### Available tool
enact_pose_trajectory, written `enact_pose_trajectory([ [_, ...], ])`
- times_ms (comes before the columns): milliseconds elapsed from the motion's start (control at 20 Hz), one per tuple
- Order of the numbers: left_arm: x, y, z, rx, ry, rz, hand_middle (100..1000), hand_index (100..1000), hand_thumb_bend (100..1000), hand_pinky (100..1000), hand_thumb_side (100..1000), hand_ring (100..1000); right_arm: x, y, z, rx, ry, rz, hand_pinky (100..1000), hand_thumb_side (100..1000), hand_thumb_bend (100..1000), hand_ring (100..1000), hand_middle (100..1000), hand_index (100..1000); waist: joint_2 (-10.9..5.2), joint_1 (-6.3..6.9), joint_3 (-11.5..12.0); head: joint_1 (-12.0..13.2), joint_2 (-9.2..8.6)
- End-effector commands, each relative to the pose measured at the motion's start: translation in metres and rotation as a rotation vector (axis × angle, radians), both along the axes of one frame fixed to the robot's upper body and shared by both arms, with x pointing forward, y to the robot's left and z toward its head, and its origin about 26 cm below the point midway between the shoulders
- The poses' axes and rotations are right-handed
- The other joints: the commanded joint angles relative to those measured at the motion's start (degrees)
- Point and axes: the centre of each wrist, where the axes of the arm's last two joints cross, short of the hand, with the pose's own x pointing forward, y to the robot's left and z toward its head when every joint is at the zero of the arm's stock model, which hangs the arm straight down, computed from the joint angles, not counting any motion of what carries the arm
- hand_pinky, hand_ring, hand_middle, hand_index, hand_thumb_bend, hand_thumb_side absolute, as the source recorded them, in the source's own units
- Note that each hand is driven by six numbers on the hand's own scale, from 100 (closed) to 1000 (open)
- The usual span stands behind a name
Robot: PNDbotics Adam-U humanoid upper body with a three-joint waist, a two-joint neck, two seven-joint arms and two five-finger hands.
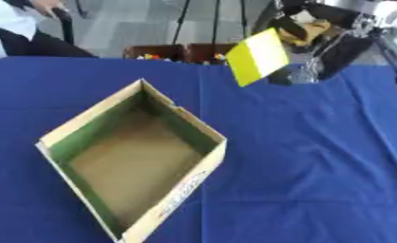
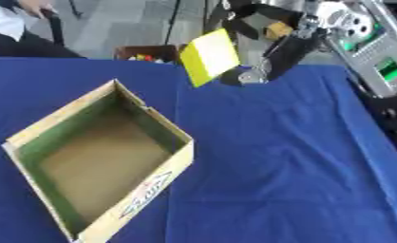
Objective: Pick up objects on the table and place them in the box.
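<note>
- The robot's right hand [image 2: 272, 28] has its fingers curled round a yellow cube-shaped block [image 1: 258, 57], held aloft at the far right.
- The open cardboard box [image 1: 195, 186] lies nearer and to the left, empty.
- The left hand isn't visible.

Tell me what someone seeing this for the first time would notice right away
The bright yellow block stands out first, held in the air at the top right by the robot's right hand, above the far part of the blue tablecloth. Next comes the open cardboard box with green inner walls, sitting empty and askew on the cloth at lower left.
</note>
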Motion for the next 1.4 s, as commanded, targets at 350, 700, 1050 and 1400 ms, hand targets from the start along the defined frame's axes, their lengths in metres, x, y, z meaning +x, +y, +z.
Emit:
enact_pose_trajectory([
  [350,-0.001,0.001,0.011,0.028,-0.030,-0.011,887,969,100,761,1000,747,0.003,0.012,0.015,0.026,-0.006,0.038,554,100,100,539,182,312,-2.07,-1.27,2.2,-1.6,-0.31],
  [700,0.001,-0.003,0.014,0.022,-0.040,-0.036,888,970,100,761,1000,747,0.035,0.036,0.006,0.066,0.082,0.020,565,100,100,542,178,307,-1.52,-1.98,5.7,-4.2,-1.29],
  [1050,0.002,-0.005,0.015,0.017,-0.047,-0.046,890,969,100,761,1000,747,0.053,0.055,-0.008,0.051,0.105,0.004,566,100,100,542,177,306,-0.94,-2.12,6.8,-5.6,-1.68],
  [1400,0.003,-0.008,0.017,0.013,-0.058,-0.059,890,969,100,761,1000,747,0.065,0.069,-0.028,0.018,0.102,-0.022,568,100,100,542,175,305,-0.21,-2.39,8.1,-6.3,-2.20],
])
